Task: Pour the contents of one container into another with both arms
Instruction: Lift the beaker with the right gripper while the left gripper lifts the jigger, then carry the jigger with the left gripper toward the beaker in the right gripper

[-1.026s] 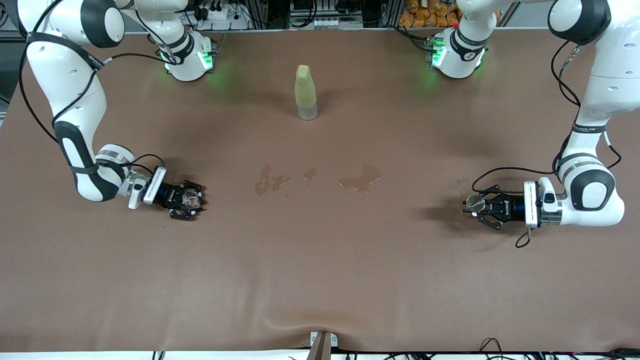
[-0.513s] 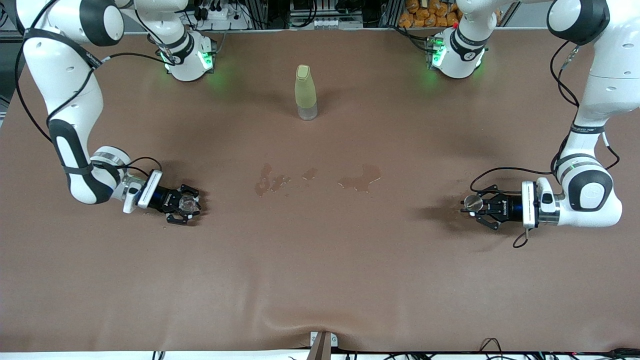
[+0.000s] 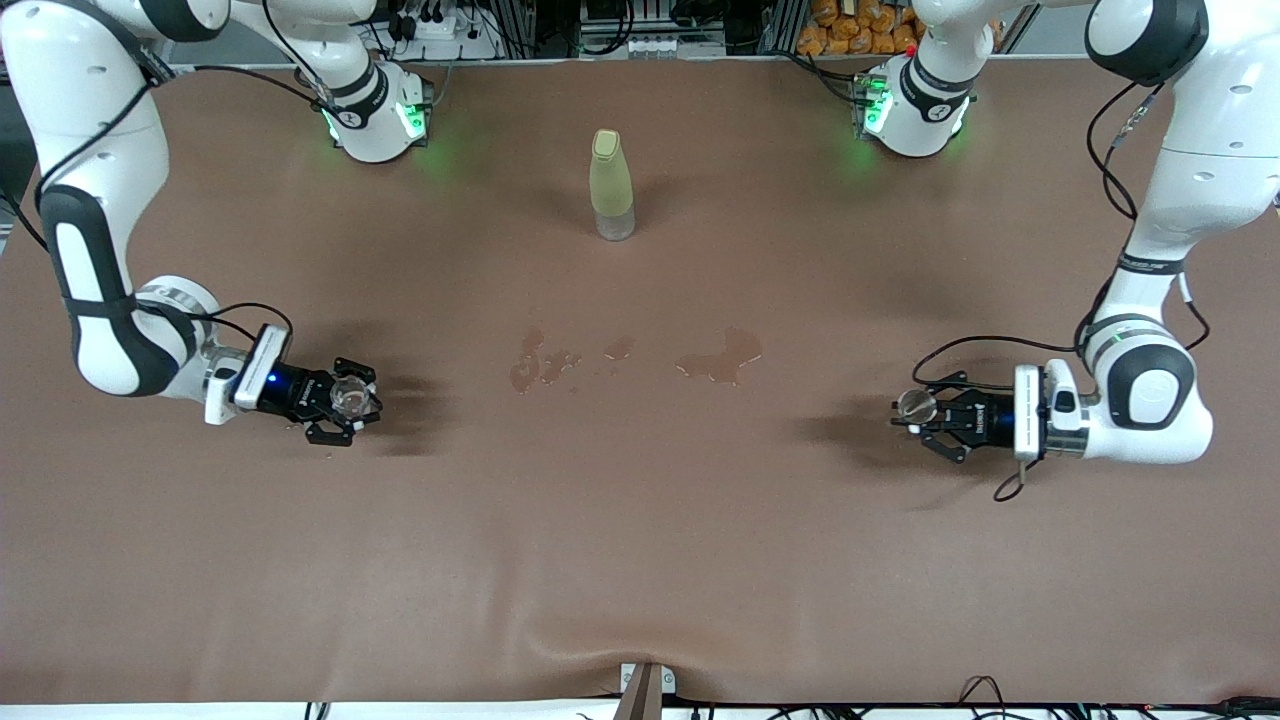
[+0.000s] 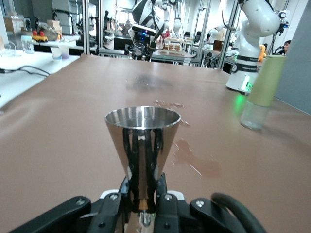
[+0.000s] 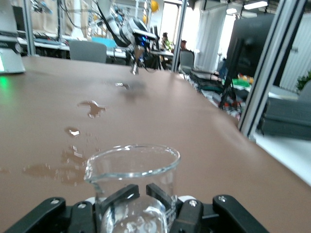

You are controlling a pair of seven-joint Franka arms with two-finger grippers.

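Observation:
The tiny clear glass cup (image 3: 352, 397) stands upright in my right gripper (image 3: 349, 401), which is shut on it low over the table toward the right arm's end. In the right wrist view the cup (image 5: 132, 175) fills the foreground, black fingertips (image 5: 163, 194) pressed on its wall. The shiny metal jigger (image 3: 914, 404) is upright in my left gripper (image 3: 920, 409), shut on it low over the table toward the left arm's end. In the left wrist view the jigger (image 4: 142, 141) has its round mouth up, and the left gripper (image 4: 143, 196) pinches its thin waist.
A tall pale yellow-green bottle (image 3: 611, 185) stands mid-table, farther from the front camera than both grippers. Wet patches (image 3: 720, 360) and smaller ones (image 3: 545, 365) mark the brown table cover (image 3: 640, 540) between the two grippers.
The right gripper has carried the glass cup toward the right arm's end of the table. The left gripper has carried the jigger toward the middle. Both arms' upper links have shifted.

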